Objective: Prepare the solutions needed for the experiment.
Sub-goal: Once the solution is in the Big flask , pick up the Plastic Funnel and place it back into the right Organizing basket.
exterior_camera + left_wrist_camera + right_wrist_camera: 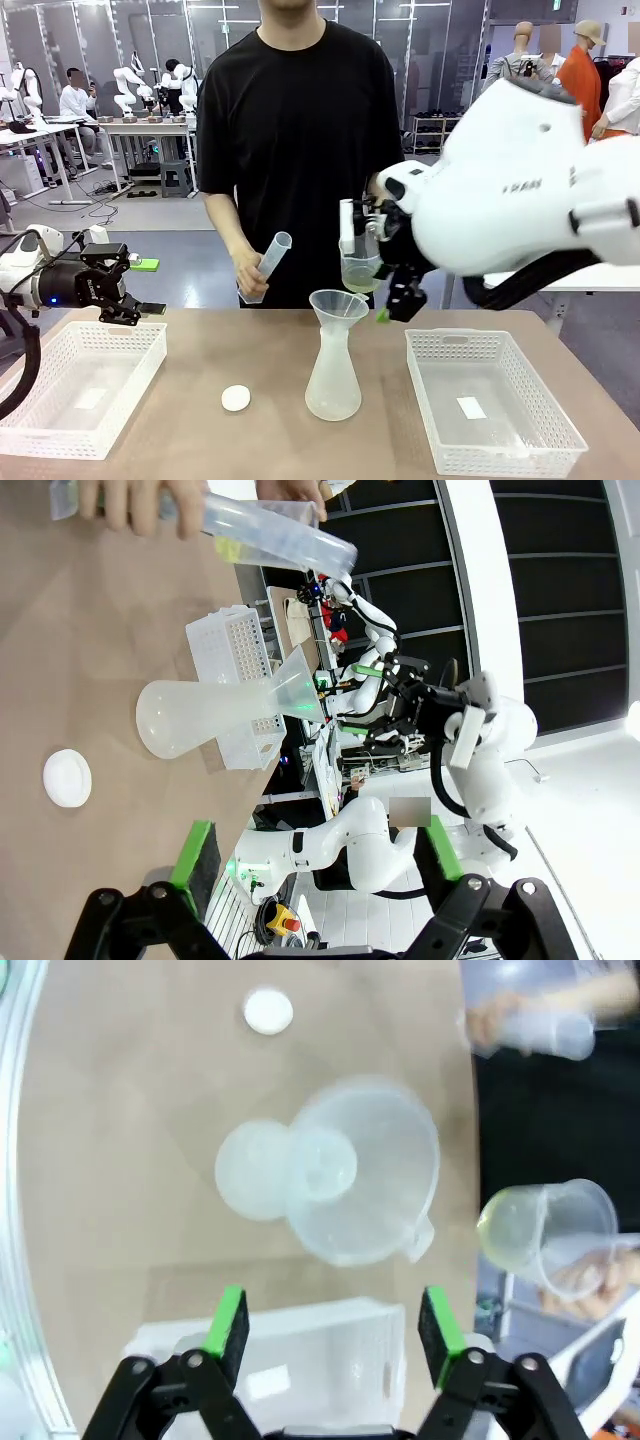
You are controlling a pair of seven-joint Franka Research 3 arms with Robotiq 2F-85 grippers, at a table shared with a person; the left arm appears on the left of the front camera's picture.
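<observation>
Room: open lab hall, grey floor [180,260], desks [140,125] far left, well behind the person.
Table [200,345]: tan, flat, matte. No spill that I can see.
Person [300,130]: stands at far side, mid, black tee.
R gripper [395,308]: up over table, right of mid, just beside beaker. Fingers spread, grasping nothing.
L gripper [140,305]: above far rim of left basket. Fingers spread, nothing in it.
Baskets: white mesh, one near left [60,430], one near right [520,450].
Flask [333,385]: frosted, upright, mid table btwn baskets.
Funnel [338,305]: seated in flask neck, mouth up.
Cylinder [268,262]: tilted, clenched in cylinder hand [245,278], left of funnel.
Beaker [360,272]: grasped by beaker hand [590,1280], above funnel and just far-right of it.
Solutions [505,1235]: pale yellow, shallow, in beaker. Faint yellow in cylinder too.
Cap [236,398]: small, white, flat on table, near left of flask, apart from it.
Step (my read): pour beaker into funnel.
How to do it well:
- Bring beaker lip over funnel centre.
- Tip slowly, w/ a thin stream, so nothing runs down the outside.
- Flask looks light and top-heavy w/ funnel on, so no knocks.
- Hold R gripper clear of beaker and funnel rim.
- If R gripper is to take the beaker, close on the wall below the rim and hold it level.
</observation>
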